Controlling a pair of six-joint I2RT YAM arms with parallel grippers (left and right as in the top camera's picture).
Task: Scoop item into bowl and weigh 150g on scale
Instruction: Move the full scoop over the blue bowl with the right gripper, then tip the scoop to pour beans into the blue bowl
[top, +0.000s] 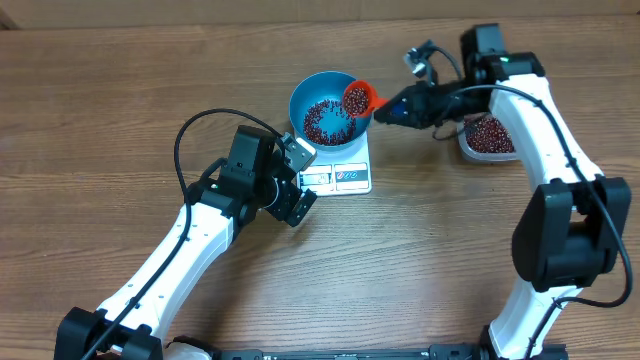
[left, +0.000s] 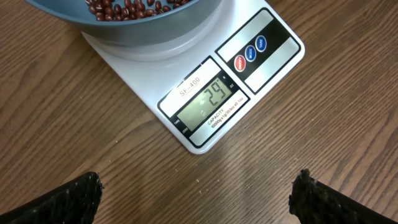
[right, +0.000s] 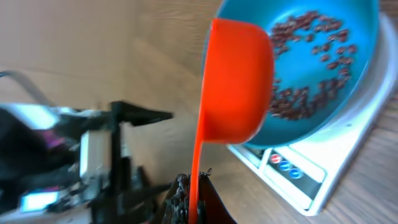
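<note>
surface: wooden table (top: 120, 100).
beans (top: 325, 122): loose heap in the blue bowl (top: 297, 103), more in the orange scoop (top: 358, 98).
bowl: sits on the white scale (top: 352, 178).
writing: "sf-400" above a display reading 29, "capacity" below it.
right gripper (right: 186, 200): clenched on the scoop's handle, scoop tilted over the bowl's rim.
left gripper (left: 196, 202): jaws spread wide, empty, near the scale's display edge.
</note>
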